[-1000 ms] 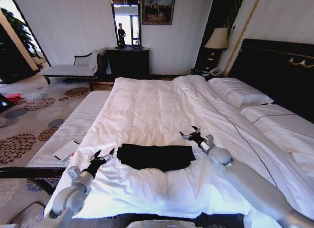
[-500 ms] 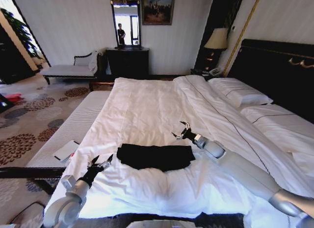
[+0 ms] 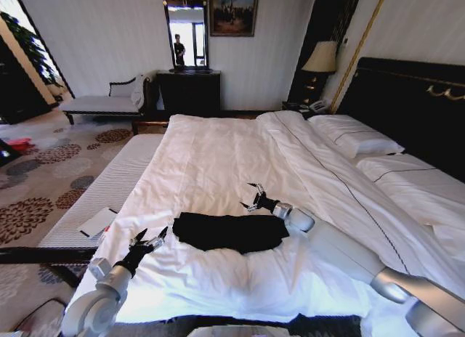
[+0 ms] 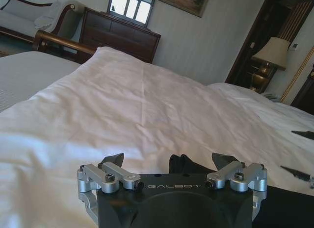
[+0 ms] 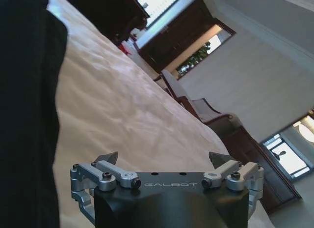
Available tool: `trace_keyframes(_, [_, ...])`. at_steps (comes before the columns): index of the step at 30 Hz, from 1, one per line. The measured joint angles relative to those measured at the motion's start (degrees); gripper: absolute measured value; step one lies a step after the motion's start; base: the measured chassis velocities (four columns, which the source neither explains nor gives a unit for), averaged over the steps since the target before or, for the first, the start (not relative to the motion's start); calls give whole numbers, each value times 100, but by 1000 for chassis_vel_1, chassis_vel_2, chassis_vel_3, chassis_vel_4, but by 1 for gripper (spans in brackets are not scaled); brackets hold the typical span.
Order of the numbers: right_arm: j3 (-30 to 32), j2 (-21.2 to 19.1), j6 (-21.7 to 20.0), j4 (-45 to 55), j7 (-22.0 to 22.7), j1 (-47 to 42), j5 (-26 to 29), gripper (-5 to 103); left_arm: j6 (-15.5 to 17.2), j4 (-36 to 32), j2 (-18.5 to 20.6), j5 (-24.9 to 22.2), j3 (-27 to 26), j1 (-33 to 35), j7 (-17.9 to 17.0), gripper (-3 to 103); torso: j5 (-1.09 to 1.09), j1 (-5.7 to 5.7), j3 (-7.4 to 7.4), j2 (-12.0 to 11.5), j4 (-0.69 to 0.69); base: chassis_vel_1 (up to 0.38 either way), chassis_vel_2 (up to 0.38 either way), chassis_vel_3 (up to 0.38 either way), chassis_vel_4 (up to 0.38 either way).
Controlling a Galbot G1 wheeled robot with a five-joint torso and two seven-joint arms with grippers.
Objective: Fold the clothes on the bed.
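The clothes (image 3: 229,232), a black T-shirt folded into a flat strip, lie on the white duvet of the bed (image 3: 218,163) near the side edge facing me. My left gripper (image 3: 149,240) is open just left of the shirt's left end, low over the duvet. My right gripper (image 3: 254,197) is open above the shirt's far edge, towards its right end. In the left wrist view the open left gripper (image 4: 169,161) faces the dark cloth (image 4: 189,165). In the right wrist view the open right gripper (image 5: 163,158) has the black shirt (image 5: 24,115) beside it.
White pillows (image 3: 356,137) and the dark headboard (image 3: 414,97) lie on the right. A grey ribbed pad (image 3: 109,188) with a white flat item (image 3: 98,222) runs along the bed's left side. A pale chaise (image 3: 102,102), a dark dresser (image 3: 190,90) and a lamp (image 3: 322,57) stand behind.
My right gripper has swung left along the shirt's far edge, from beyond its right end to above it. My left gripper drew back slightly towards me and stays open.
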Motion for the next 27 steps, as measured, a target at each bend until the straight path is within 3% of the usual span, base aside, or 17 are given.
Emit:
trace_keyframes(15, [-94,17,363,-89,-66,-70,-627,100,25,-183,-21,-107,-163,158,-1,100,1,0,0,0,0,0,0,0,0])
trace_keyframes(27, [30,-436,250,630,-59,-411,-709,100,63,-171,-11,-226,-164,-30,-54,100,0,0,0,0,0,0,0,0,0])
